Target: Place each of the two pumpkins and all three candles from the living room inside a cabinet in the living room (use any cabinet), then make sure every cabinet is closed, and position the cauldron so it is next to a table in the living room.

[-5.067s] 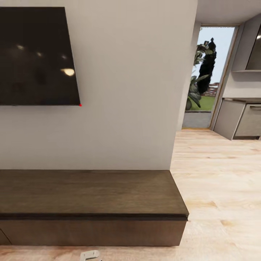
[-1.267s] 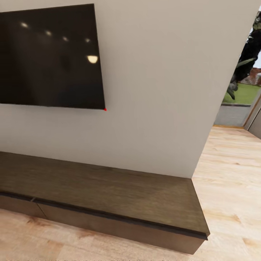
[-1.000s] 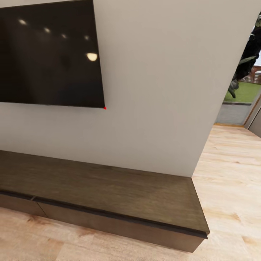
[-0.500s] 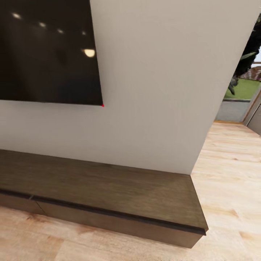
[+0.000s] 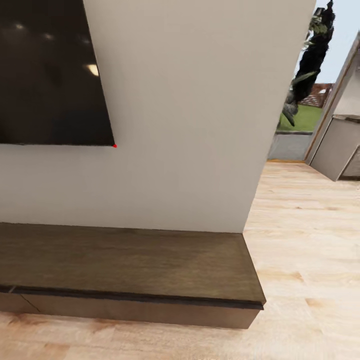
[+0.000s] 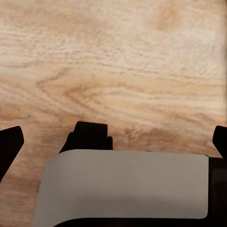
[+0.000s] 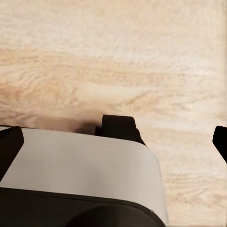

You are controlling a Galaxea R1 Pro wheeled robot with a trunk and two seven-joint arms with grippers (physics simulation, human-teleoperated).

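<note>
**Inspector A:** Where does the cabinet stand?

**Inspector B:** Low against the pale wall, on the light wooden floor, in the lower half of the head view. Its flat dark-brown top is bare. The drawer fronts under the top edge sit flush, with a seam between two of them near the view's left edge. Its right end stops level with the wall's corner.

**Inspector A:** Above it?

**Inspector B:** A dark television screen hangs on the wall, a small red dot at its lower right corner. Past the wall's corner, a doorway gives onto plants and grass, with grey kitchen cupboards beside it.

**Inspector A:** The tools?

**Inspector B:** The left tool is spread wide, one dark fingertip at each side edge of its wrist view, nothing between them, plank floor beneath. The right tool is likewise spread wide and holds nothing, over the same floor.
</note>
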